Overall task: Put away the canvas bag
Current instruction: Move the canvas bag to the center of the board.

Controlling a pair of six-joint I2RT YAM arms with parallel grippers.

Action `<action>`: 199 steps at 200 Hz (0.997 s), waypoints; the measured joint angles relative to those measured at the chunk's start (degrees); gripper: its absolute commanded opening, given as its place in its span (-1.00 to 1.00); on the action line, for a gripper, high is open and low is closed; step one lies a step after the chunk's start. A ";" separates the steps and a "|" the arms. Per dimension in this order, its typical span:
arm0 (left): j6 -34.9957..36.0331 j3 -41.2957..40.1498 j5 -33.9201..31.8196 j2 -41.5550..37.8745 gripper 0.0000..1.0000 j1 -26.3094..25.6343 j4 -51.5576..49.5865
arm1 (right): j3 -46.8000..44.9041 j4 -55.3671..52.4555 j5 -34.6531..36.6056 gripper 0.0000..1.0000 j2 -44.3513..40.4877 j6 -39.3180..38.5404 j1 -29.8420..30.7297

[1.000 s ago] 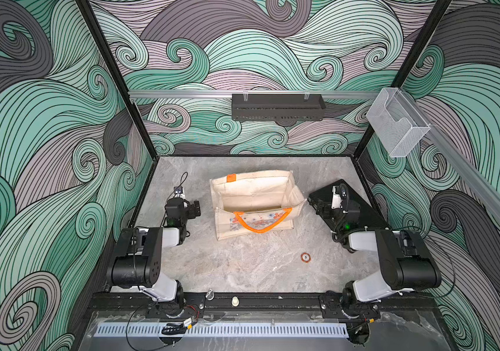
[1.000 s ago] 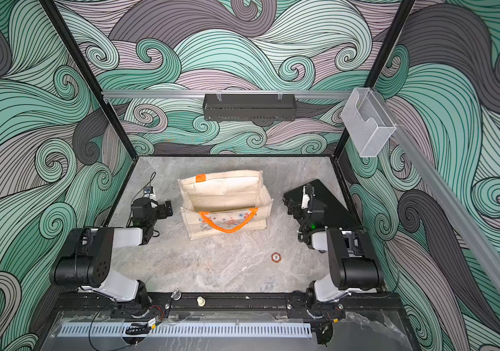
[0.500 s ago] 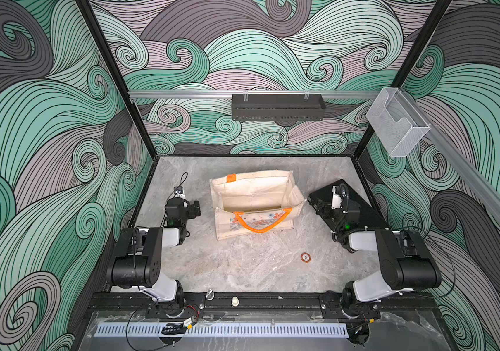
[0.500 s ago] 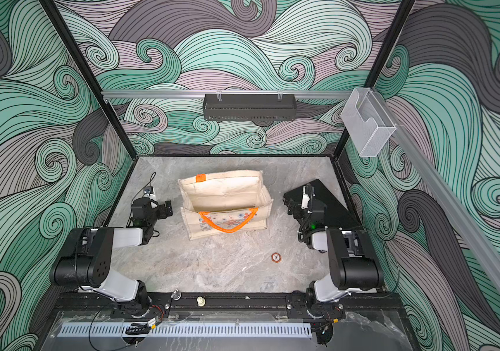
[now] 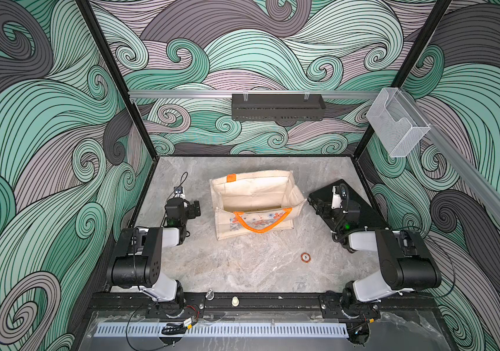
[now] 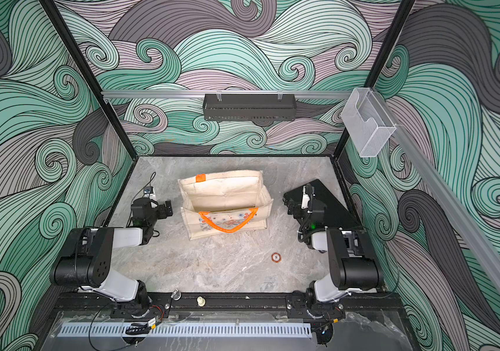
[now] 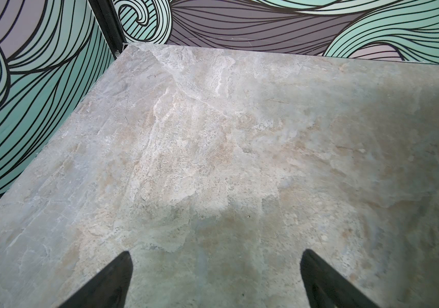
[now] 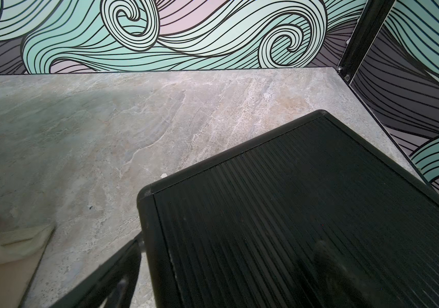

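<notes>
Canvas bag (image 5: pixel 255 203) stands upright on the table (image 5: pixel 242 273), mid-back, mouth open and facing up. Orange rope handle (image 5: pixel 261 223) droops over the near face, across the floral print; orange tag (image 5: pixel 231 177) sits on the far rim. Nothing is touching the bag.

Left gripper (image 5: pixel 193 209) is low, on the bag's left side, apart from it. Its jaws are spread wide and empty; the left wrist view shows only bare marble between the fingertips (image 7: pixel 125 264).

Right gripper (image 5: pixel 318 206) is on the bag's right side, over the near corner of the flat black case (image 5: pixel 364 209). Its jaws are also wide with nothing held (contact with the case: cannot tell). In the right wrist view, one finger (image 8: pixel 122 256) hangs past the case edge and a bag corner (image 8: pixel 13 248) lies near the case but clear of it.

A small round token (image 5: pixel 305 257) lies on the table in front of the bag, well apart. A black rack (image 5: pixel 277 107) hangs on the back wall and a clear bin (image 5: pixel 394 127) on the right rail.
</notes>
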 measured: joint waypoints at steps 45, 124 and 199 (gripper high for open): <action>0.00 0.00 0.02 -0.02 0.95 0.00 0.02 | -0.04 0.09 0.00 0.99 0.00 0.00 0.00; -9.64 12.02 -9.75 -20.04 0.97 0.02 -22.91 | 7.96 -19.89 1.79 0.99 -19.54 6.97 -1.77; -30.69 24.00 10.84 -30.51 0.97 0.76 -47.93 | 35.06 -47.12 -16.04 0.98 -22.23 -0.22 16.72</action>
